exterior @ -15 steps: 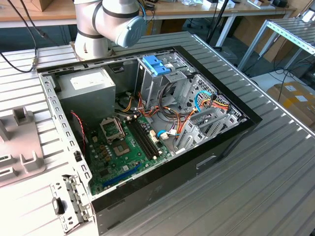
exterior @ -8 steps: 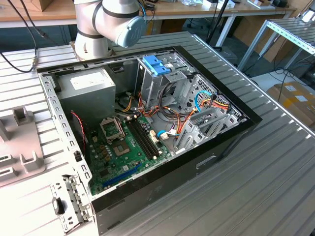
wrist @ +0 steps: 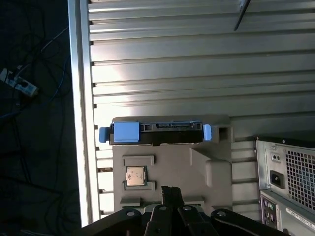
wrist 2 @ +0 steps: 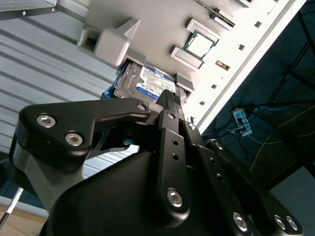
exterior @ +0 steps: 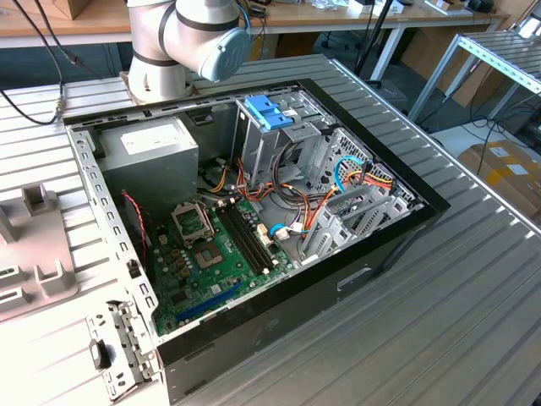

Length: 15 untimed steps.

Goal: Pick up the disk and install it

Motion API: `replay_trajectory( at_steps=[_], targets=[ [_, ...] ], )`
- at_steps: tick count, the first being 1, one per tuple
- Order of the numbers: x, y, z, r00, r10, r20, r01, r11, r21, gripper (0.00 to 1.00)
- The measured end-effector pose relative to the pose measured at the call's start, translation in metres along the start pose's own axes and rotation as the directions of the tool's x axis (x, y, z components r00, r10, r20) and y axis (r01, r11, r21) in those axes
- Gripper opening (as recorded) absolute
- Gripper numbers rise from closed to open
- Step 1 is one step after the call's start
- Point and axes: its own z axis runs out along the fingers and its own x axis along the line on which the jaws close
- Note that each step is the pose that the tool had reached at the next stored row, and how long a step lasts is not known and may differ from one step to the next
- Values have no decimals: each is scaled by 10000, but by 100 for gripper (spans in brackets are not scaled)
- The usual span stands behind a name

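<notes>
on the counter [wrist: 162, 64], the disk [wrist: 170, 127] sits in a grey holder [wrist: 172, 160] beside the computer case [wrist: 290, 169]; near it we see our hand [wrist: 171, 189] pinched closed, holding nothing.

Wooden workbenches [exterior: 84, 21] line the back; cardboard boxes [exterior: 507, 173] sit beside a metal rack [exterior: 500, 52].
</notes>
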Motion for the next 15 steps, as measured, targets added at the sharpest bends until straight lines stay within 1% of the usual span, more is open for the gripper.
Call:
replay_trajectory(
  at_steps=[2,6,15],
  targets=[
    [0,0,0,10000,-77,-2,77,10000,-2,11],
    [0,0,0,9994,-345,-7,345,9994,-9,11],
    [0,0,0,9963,-859,-16,859,9963,-23,11]
  ],
)
